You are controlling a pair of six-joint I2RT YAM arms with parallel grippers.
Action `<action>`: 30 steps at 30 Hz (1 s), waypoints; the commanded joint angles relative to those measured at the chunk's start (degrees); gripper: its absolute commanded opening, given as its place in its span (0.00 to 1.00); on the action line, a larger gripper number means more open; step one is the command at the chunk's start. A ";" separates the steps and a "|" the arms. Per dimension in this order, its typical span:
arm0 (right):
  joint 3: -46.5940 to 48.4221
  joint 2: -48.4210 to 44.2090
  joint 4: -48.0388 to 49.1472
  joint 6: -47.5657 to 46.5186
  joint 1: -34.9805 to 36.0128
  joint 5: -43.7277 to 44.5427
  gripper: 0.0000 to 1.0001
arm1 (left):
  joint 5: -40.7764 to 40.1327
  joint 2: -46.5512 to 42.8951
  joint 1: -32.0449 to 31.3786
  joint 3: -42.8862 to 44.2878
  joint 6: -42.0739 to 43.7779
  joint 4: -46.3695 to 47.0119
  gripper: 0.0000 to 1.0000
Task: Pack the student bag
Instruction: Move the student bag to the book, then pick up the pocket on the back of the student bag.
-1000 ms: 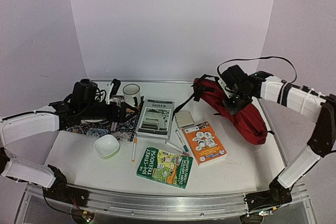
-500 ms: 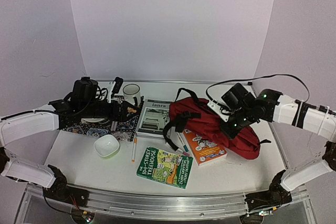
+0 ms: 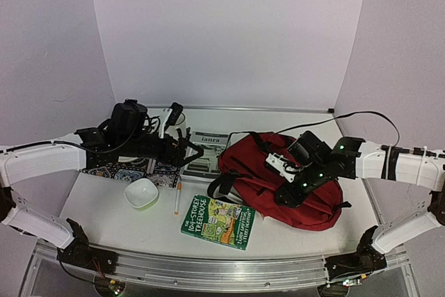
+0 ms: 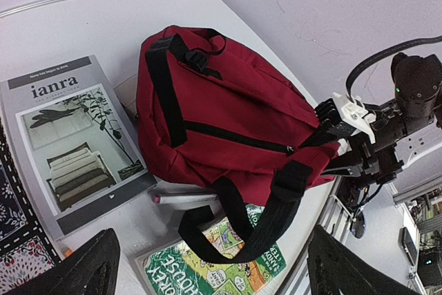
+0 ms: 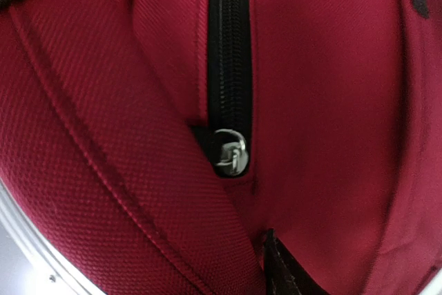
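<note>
Plain pale walls (image 3: 229,33) on 3 sides; white table (image 3: 104,213) w/ metal front rail (image 3: 208,266).

White table (image 3: 104,217), dark red student bag (image 3: 278,182), magazine (image 3: 201,156), green book (image 3: 217,222), white bowl (image 3: 141,193), pen (image 3: 177,198), patterned mat (image 3: 125,171).

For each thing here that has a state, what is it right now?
Dark red fabric student bag: lying flat, zipper shut.
Left claw: open, empty.
Right claw: over the bag, open or shut unclear.
Small white bowl: upright, empty.
Grey "ianra" magazine: closed, face up.
Green paperback book: closed, face up.
</note>
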 commanded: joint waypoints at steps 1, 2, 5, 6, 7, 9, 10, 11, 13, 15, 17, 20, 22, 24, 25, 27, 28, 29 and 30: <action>-0.56 -2.27 0.45 4.43 1.12 -9.48 0.51 | -3.35 3.33 -2.12 5.52 2.86 -0.41 0.95; -0.52 -2.53 0.40 4.96 1.19 -10.72 0.53 | -3.69 4.15 -2.46 6.17 3.30 -0.56 0.95; -0.29 -2.57 0.13 6.34 1.36 -16.14 0.56 | -4.59 6.54 -3.10 7.89 4.42 -0.98 0.95; -0.17 -2.38 -0.01 6.65 1.35 -18.51 0.56 | -4.82 7.36 -3.21 8.33 4.68 -1.17 0.95; -0.05 -2.10 -0.25 6.95 1.35 -20.01 0.57 | -5.12 8.15 -3.33 8.82 5.04 -1.32 0.95; 0.41 -1.62 -0.89 7.30 1.33 -22.65 0.60 | -5.64 9.38 -3.64 9.52 5.46 -1.60 0.95; 0.65 -1.39 -1.20 7.26 1.37 -23.93 0.61 | -5.79 9.85 -3.90 9.86 5.74 -1.66 0.95; 1.13 -0.90 -1.68 7.09 1.37 -26.00 0.62 | -5.99 10.57 -4.17 10.25 6.11 -1.79 0.95; 2.44 0.35 -3.55 5.95 1.36 -28.14 0.64 | -6.32 11.34 -4.60 11.06 6.82 -2.27 0.94; 3.57 1.24 -4.96 5.28 1.32 -26.75 0.67 | -6.63 11.82 -5.08 11.83 7.43 -2.50 0.93; 4.64 1.46 -5.40 5.45 1.33 -22.81 0.68 | -7.18 12.15 -5.65 12.21 8.01 -2.49 0.92; 6.30 0.94 -5.53 6.24 1.34 -16.10 0.69 | -7.95 13.19 -6.61 12.75 9.11 -2.57 0.89; 7.06 -0.14 -5.50 9.07 1.35 -3.94 0.71 | -8.13 13.79 -7.39 13.25 9.62 -2.57 0.85; 7.24 -0.97 -5.52 11.86 1.34 4.12 0.73 | -8.87 14.59 -8.79 13.65 10.23 -2.57 0.82; 7.11 -1.48 -5.47 13.01 1.35 8.87 0.73 | -9.57 14.94 -9.51 13.98 10.72 -2.59 0.81; 6.59 -2.02 -5.50 15.15 1.38 13.79 0.74 | -10.58 15.83 -11.21 14.46 11.42 -2.61 0.77; 6.26 -2.20 -5.49 16.04 1.37 15.95 0.74 | -11.11 16.16 -11.92 14.70 11.87 -2.63 0.76; 5.89 -2.34 -5.43 16.92 1.36 17.82 0.74 | -11.64 16.55 -12.63 14.97 12.37 -2.64 0.75; 5.35 -2.44 -5.19 17.72 1.35 18.83 0.74 | -12.16 17.07 -13.47 15.30 12.89 -2.66 0.74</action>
